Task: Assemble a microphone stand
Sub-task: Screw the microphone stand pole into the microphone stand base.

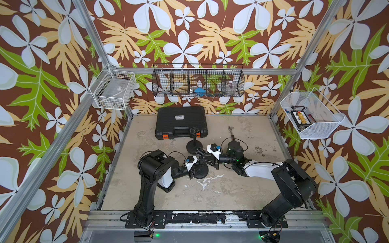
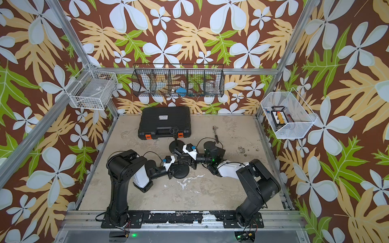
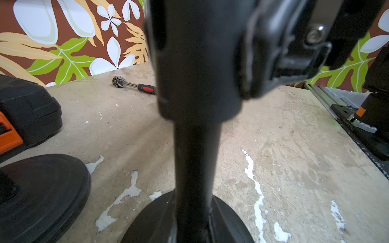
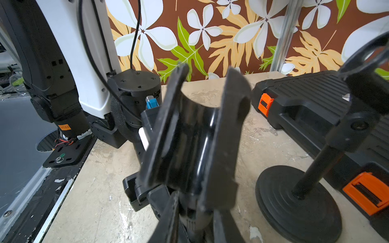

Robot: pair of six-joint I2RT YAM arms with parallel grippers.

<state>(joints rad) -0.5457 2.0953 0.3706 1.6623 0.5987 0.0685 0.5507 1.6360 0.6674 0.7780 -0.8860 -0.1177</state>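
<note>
A black round stand base [image 1: 201, 171] sits mid-table, its upright pole [image 3: 196, 157] rising from the base [image 3: 227, 221]. My left gripper [image 1: 199, 163] is shut on that pole low down; its fingers are on either side of the pole in the left wrist view. Above it, my right gripper [image 1: 203, 156] is shut on the knurled foot of a black U-shaped microphone clip [image 4: 195, 136]. The clip's collar [image 3: 197, 63] sits on top of the pole. In the right wrist view, the right gripper [image 4: 195, 221] flanks the clip's foot.
A second stand [image 1: 193, 145], complete with pole and clip, stands just behind the grippers, its base [image 4: 294, 199] close to the right one. A black case with orange latches [image 1: 181, 122] lies at the back. A ratchet wrench [image 1: 231, 132] lies back right. Wire baskets hang on the walls.
</note>
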